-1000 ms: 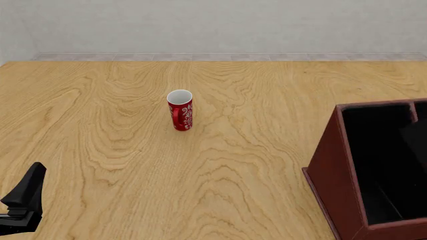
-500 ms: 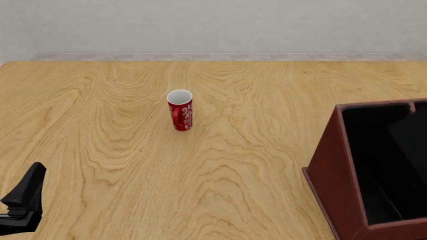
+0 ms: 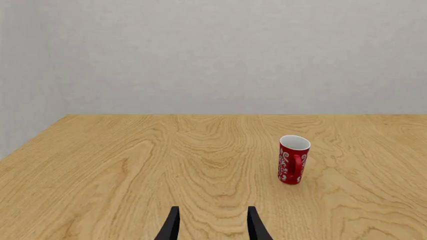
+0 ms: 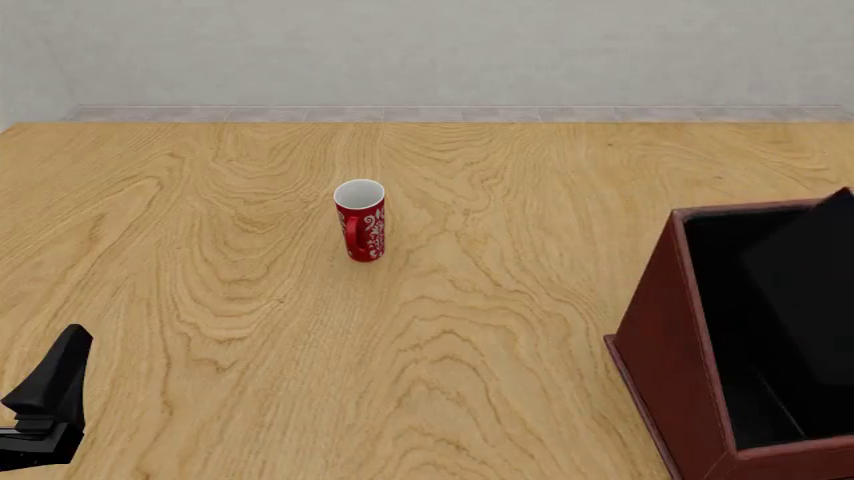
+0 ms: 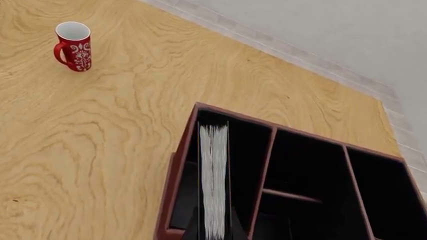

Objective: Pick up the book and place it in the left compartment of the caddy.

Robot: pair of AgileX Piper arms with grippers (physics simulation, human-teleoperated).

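The right arm holds the book (image 5: 214, 180) upright, page edges toward its wrist camera, directly above the left compartment (image 5: 240, 165) of the caddy (image 5: 175, 195). Its long axis runs along the slot, between the sloped outer wall and the first divider. The right gripper shows only its fingertips at the bottom of its wrist view; its hold on the book is a judgement. In the front view the book's black cover (image 4: 807, 270) leans over the compartment, which looks empty. The left gripper (image 3: 211, 227) idles narrowly parted over the worktop (image 4: 240, 300), far from the caddy. A red cup (image 4: 360, 220) stands apart.
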